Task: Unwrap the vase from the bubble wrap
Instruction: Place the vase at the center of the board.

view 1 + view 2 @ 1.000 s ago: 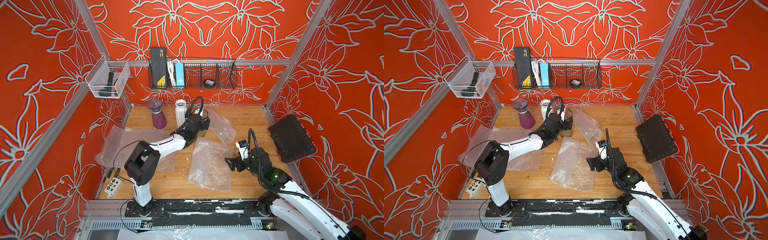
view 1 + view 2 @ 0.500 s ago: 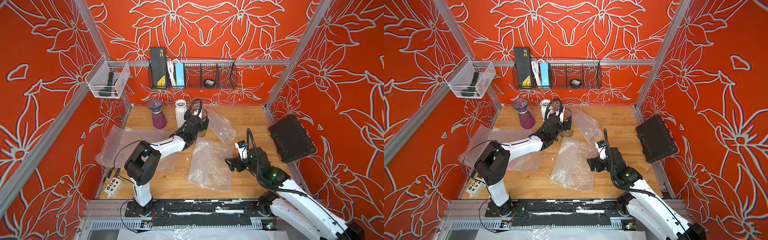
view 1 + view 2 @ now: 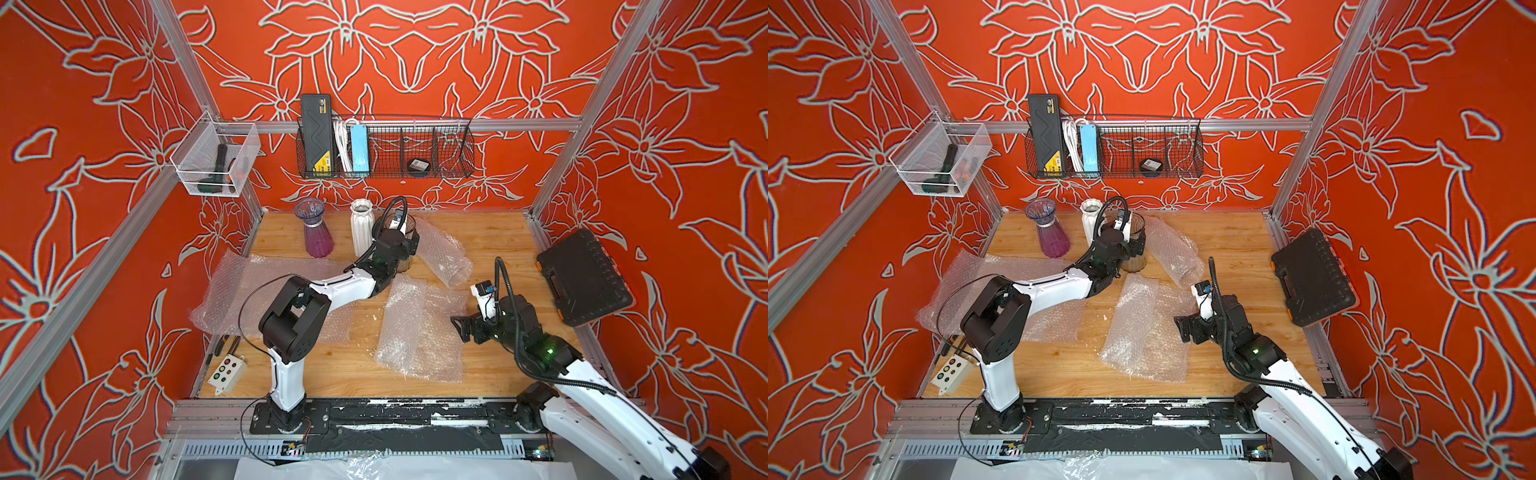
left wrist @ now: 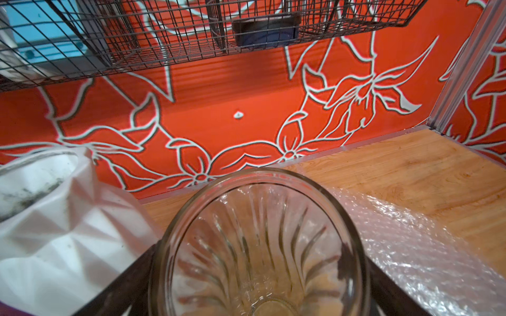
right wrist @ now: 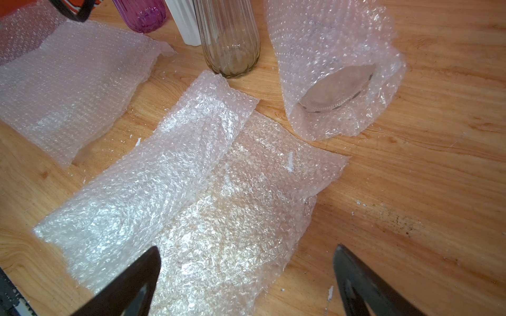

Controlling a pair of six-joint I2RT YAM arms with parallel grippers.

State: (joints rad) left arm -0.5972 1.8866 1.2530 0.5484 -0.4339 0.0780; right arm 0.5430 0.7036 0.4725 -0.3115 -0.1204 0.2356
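**Table** (image 3: 498,237), read as a clock face: 12 at the back wall, 6 at the arm bases.

1. Purple vase (image 3: 318,239): 11 o'clock, upright, bare.
2. White vase (image 3: 360,228): between 11 and 12, upright, bare.
3. Clear glass vase (image 5: 230,38): 12 o'clock, upright, bare, just beside the white one. The left gripper (image 4: 257,273) straddles it, jaws wide to either side. Whether the pads press the glass cannot be told.
4. Wrapped vase (image 5: 338,84): 1 o'clock, lying on its side inside a bubble-wrap sleeve (image 3: 442,253). The sleeve mouth gapes toward 5 o'clock, with a glass end showing within.
5. Loose sheet (image 3: 419,328): centre to 5 o'clock, flat, empty.
6. Wide sheets (image 3: 249,291): 9 o'clock, flat, partly under the left arm.
7. Right gripper (image 3: 459,329): 4 o'clock, jaws apart, holding nothing, over the loose sheet's edge.
8. Black case (image 3: 582,276): 3 o'clock.

**Step in hand, as judged:** three of four vases are freed, and the clear one appears set into the row with the left gripper at it.

**Next move calls for:** the left jaws to draw clear of the glass without rocking it against the white vase. Then one gripper should pinch the sleeve's free lip while the other steadies or draws out the vase — round glass on its side could roll.
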